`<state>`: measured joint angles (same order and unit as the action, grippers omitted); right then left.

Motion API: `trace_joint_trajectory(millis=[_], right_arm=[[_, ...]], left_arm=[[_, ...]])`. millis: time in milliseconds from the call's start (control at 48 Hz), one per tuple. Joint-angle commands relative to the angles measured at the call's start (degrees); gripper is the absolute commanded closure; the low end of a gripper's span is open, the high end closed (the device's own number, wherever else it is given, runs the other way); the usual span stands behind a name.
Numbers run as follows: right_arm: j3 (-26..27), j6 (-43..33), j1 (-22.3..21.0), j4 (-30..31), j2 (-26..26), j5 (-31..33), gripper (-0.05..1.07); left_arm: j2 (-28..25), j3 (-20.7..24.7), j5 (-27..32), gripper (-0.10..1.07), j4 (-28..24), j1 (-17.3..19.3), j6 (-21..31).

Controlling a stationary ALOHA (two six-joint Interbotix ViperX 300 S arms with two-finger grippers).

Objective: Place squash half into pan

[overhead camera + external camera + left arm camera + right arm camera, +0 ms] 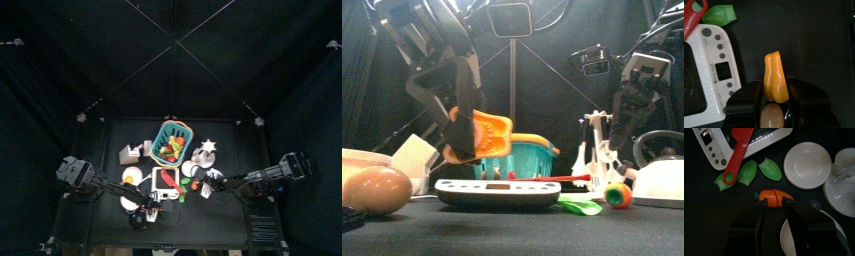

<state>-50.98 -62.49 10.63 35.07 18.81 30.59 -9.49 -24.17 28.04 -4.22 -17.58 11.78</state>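
Note:
The squash half [775, 77] is an orange, curved piece held on edge between my left gripper's [775, 95] jaws. In the front view the squash half [486, 132] hangs in that gripper [465, 145] above the left part of the white scale [496, 192]. A dark rounded edge [350, 218] at the front left corner may be the pan; I cannot tell. My right gripper [776, 210] hangs with its jaws slightly apart and empty over a small orange toy vegetable [773, 199] on the table.
A red spatula [737, 150] lies across the scale [724, 148], with green leaves [769, 168] and a white bowl [807, 163] beside it. A teal basket [527, 160], a brown egg [376, 190], a white rack [591, 150] and a white kettle [657, 182] stand around.

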Motion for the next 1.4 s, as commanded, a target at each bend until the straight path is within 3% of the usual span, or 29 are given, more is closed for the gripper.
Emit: trace_joint_trajectory(millis=[0, 146, 438, 854, 1021, 1167, 1375], right_arm=[[0.97, 0.09, 0.00, 0.18, 1.32, -0.18, 0.32], [0.97, 0.44, 0.18, 0.26, 1.67, -0.09, 0.32], [0.53, 0.70, 0.18, 1.14, 1.76, -0.18, 0.32], [0.70, -0.18, -0.70, 1.49, 1.76, -0.18, 0.32], [0.88, -0.18, -1.85, 0.70, 1.58, -0.18, 0.32], [1.05, -0.18, -2.64, 0.62, 1.14, -0.26, 0.32], [1.58, -0.09, -4.04, 0.44, 0.35, -1.93, 0.32]], left_arm=[[2.90, -0.09, -3.52, 0.32, -0.26, 0.88, 0.00], [6.42, -3.69, -9.76, 0.32, -0.18, 1.76, 0.00], [15.82, -13.45, -8.44, 0.32, 1.14, 5.27, 0.09], [31.90, -29.00, -8.00, 0.32, -0.62, 17.93, -0.35], [37.97, -34.98, -8.61, 0.32, -2.37, 20.57, -0.26], [39.02, -38.50, -10.28, 0.32, -2.64, 21.97, -0.35], [35.42, -39.90, -13.18, 0.31, -2.64, 24.08, -0.26]])
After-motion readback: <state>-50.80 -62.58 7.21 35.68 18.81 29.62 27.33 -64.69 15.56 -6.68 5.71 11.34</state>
